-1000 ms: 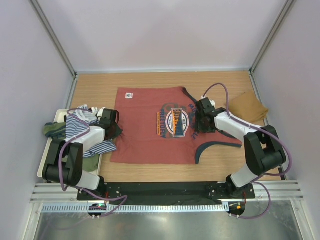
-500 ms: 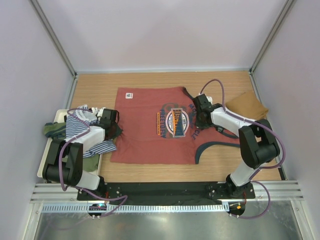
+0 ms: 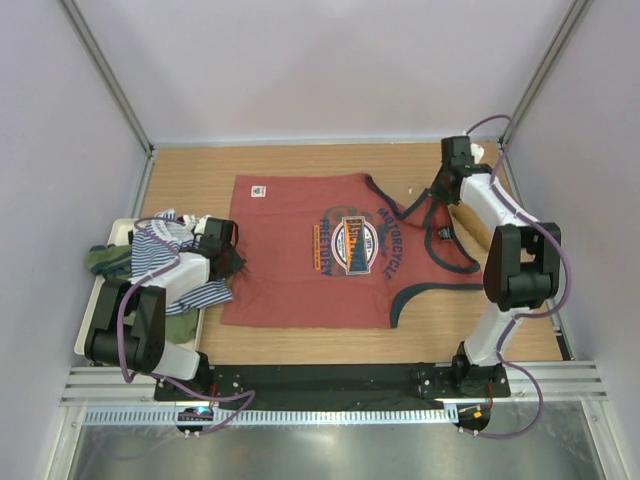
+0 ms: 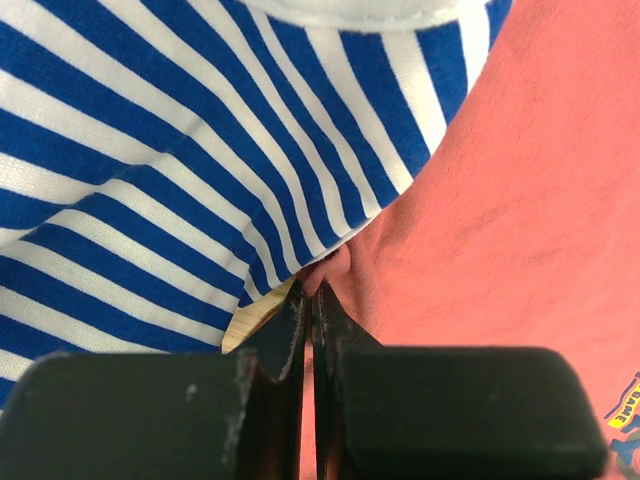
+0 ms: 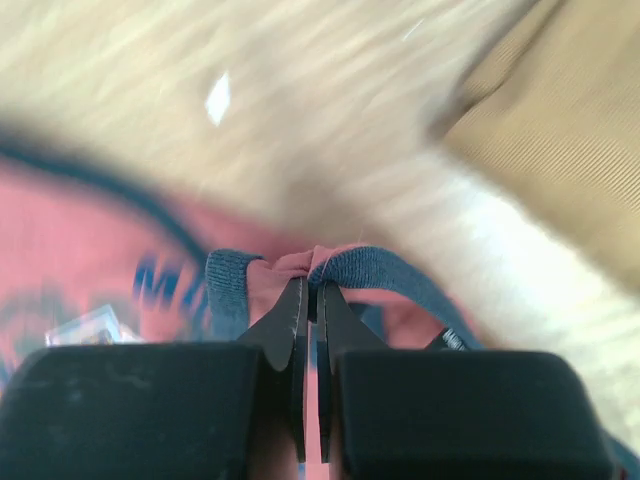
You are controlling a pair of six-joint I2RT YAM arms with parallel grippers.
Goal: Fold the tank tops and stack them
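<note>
Flattening the rust-red tank top (image 3: 300, 265) on the desk (image 3: 190, 170) before folding. Pinching its navy-trimmed strap (image 5: 385, 272) tight in the right claw (image 5: 312, 290), with the tan-brown tank top (image 5: 560, 130) just beyond, to the right. Clamping the red hem in the left claw (image 4: 310, 300), hard beside the striped tank top (image 4: 150, 170) at left. Next, probably: pull taut, lay the strap flat, let go.
</note>
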